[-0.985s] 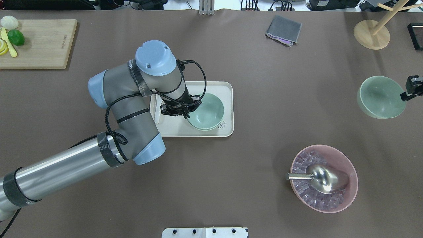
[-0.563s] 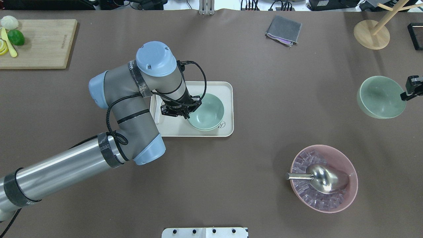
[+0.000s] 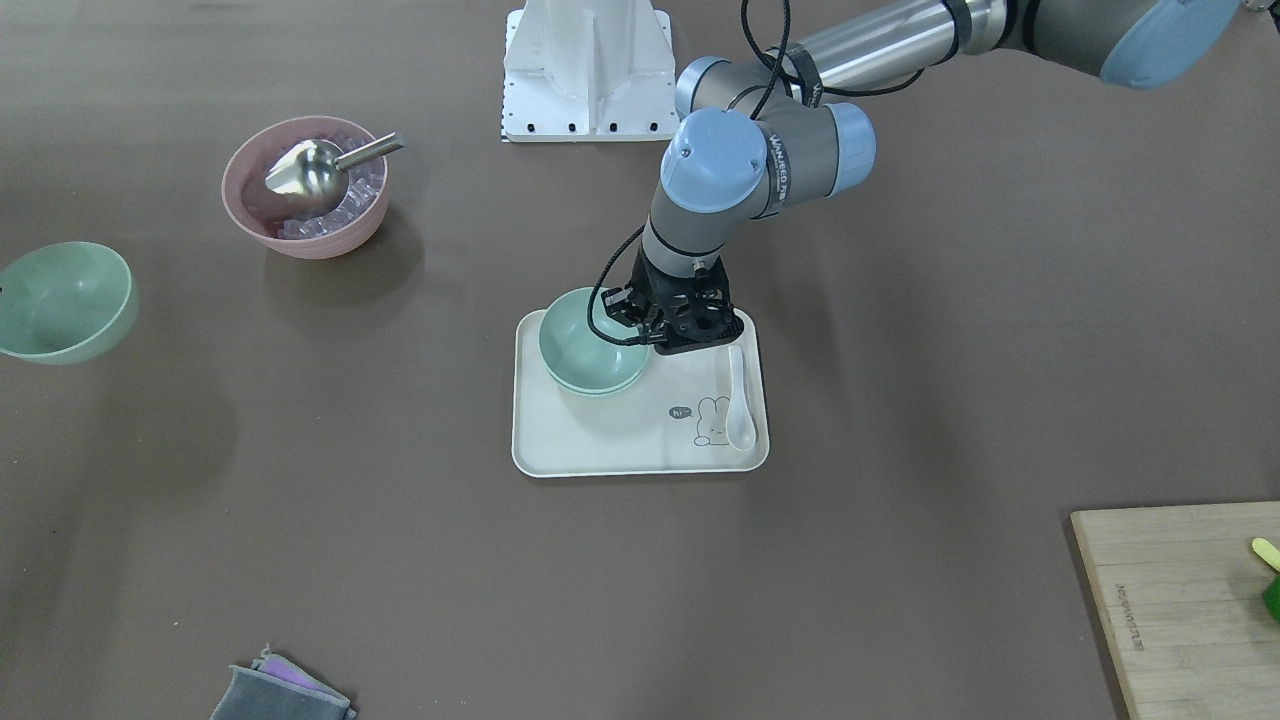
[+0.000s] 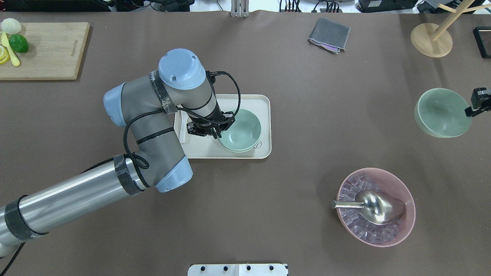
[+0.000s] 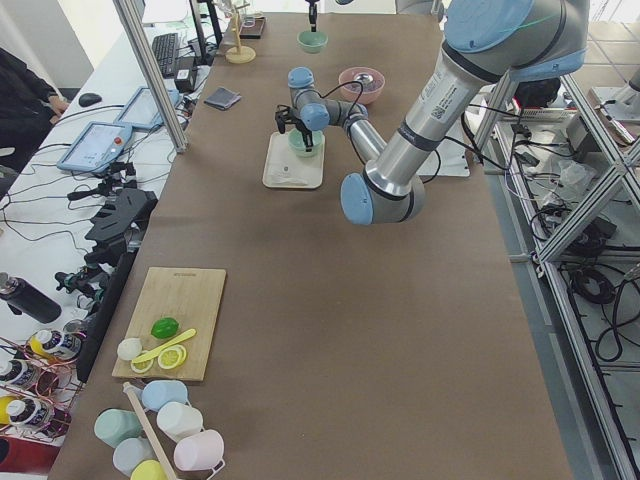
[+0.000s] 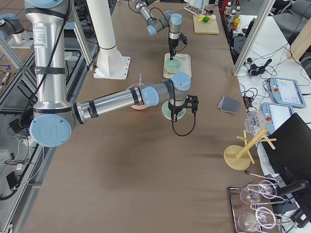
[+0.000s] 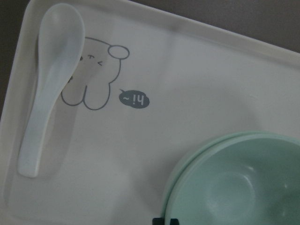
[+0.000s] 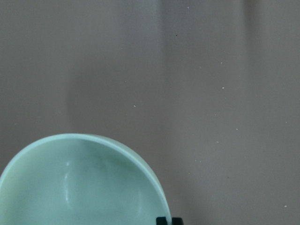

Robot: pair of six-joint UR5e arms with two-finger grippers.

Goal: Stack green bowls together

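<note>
Two green bowls (image 4: 241, 130) sit nested on a cream tray (image 4: 264, 103) at mid-table, and the left wrist view (image 7: 234, 187) shows two rims, slightly offset. My left gripper (image 4: 216, 132) is shut on the upper bowl's near rim; the front-facing view (image 3: 648, 335) shows the same grip. A third green bowl (image 4: 443, 112) hangs tilted above the table at the far right, its shadow below it. My right gripper (image 4: 471, 110) is shut on its rim. That bowl also shows in the right wrist view (image 8: 79, 183) and in the front-facing view (image 3: 60, 300).
A white spoon (image 3: 742, 400) lies on the tray beside my left gripper. A pink bowl with ice and a metal scoop (image 4: 376, 207) stands front right. A cutting board (image 4: 46, 50) is back left, a grey cloth (image 4: 329, 35) and a wooden stand (image 4: 431, 40) are at the back.
My left gripper and the upper bowl have stayed in place. The right gripper and its bowl have not moved.
</note>
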